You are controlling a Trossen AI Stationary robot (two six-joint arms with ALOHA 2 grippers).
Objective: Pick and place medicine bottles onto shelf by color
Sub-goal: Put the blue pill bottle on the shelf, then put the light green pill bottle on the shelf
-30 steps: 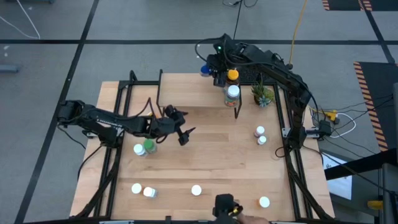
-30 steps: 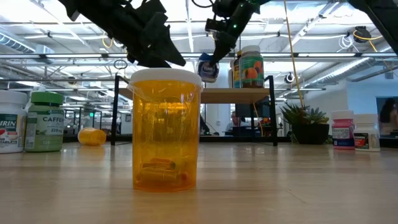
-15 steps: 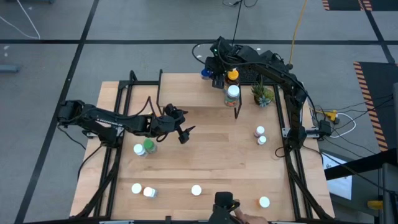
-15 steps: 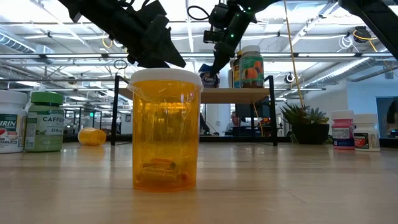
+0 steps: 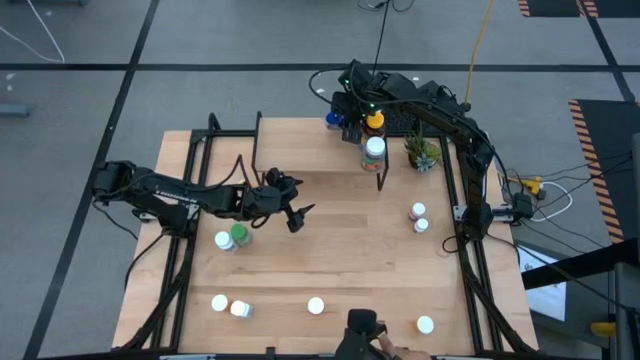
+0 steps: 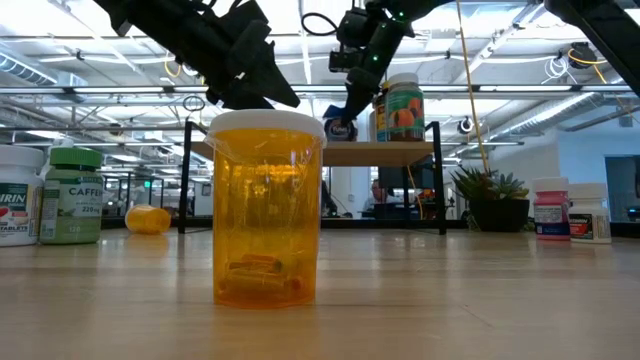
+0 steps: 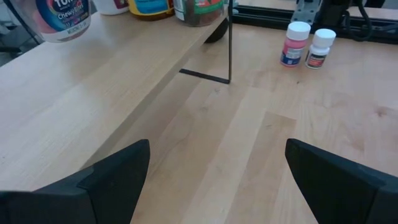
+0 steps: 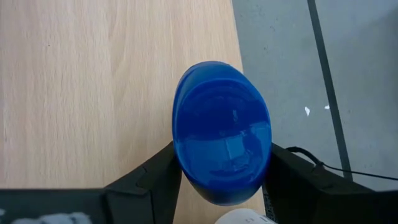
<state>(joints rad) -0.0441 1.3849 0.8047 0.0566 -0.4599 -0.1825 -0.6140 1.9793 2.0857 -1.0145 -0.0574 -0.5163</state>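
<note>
Low view: nearest orange bottle [image 6: 266, 208] holds capsules at its bottom.

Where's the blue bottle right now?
The blue bottle is clamped in the right gripper at the shelf's back edge in the high view, just left of the yellow-capped bottle.

From above, the right arm's dark gripper [image 5: 349, 112] covers most of the small blue-capped bottle [image 5: 332, 118]. In the left wrist view, the pink-labelled white bottle [image 7: 61, 17] is fully in the frame. The low view cuts off the white bottle [image 6: 17, 205] at the edge; far labels are unreadable.
</note>
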